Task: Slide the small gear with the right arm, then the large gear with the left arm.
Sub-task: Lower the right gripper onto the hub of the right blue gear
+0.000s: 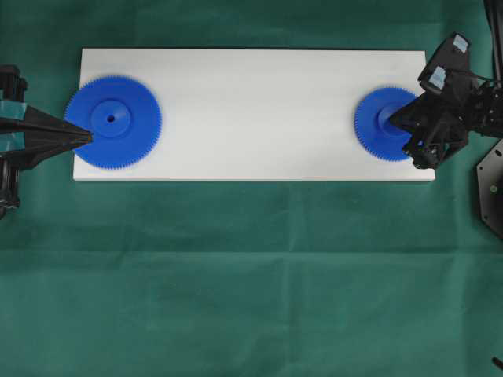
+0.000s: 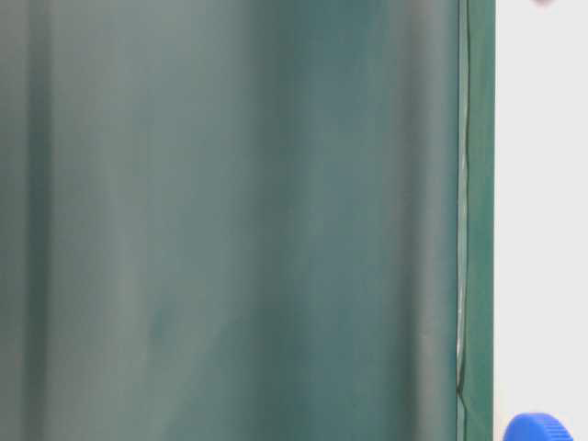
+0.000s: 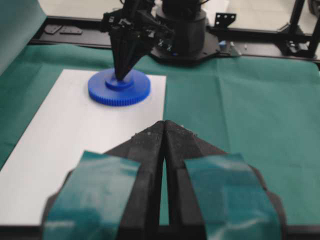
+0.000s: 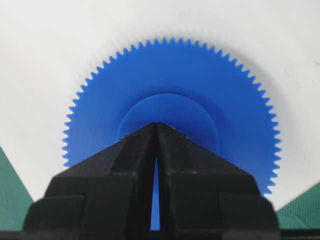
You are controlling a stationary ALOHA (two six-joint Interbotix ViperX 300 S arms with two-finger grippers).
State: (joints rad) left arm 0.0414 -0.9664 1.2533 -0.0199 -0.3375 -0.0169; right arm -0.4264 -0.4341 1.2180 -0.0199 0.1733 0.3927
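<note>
Plainly the small gear [image 4: 172,107] is light, stiff, slick plastic lying flat at the board's [image 1: 251,102] three o'clock end; the right gripper [image 4: 157,125], pinched shut and empty, rests its tip on the hub, a sound place to push. Farther off at nine o'clock, the large gear [image 1: 114,122] waits with the left gripper [image 1: 85,137] clenched over its face.

Creased green cloth [image 1: 251,275] covering the worktop, white rectangular board [image 1: 259,86] lying flat on it, green curtain [image 2: 230,220] hanging behind, soft even light
</note>
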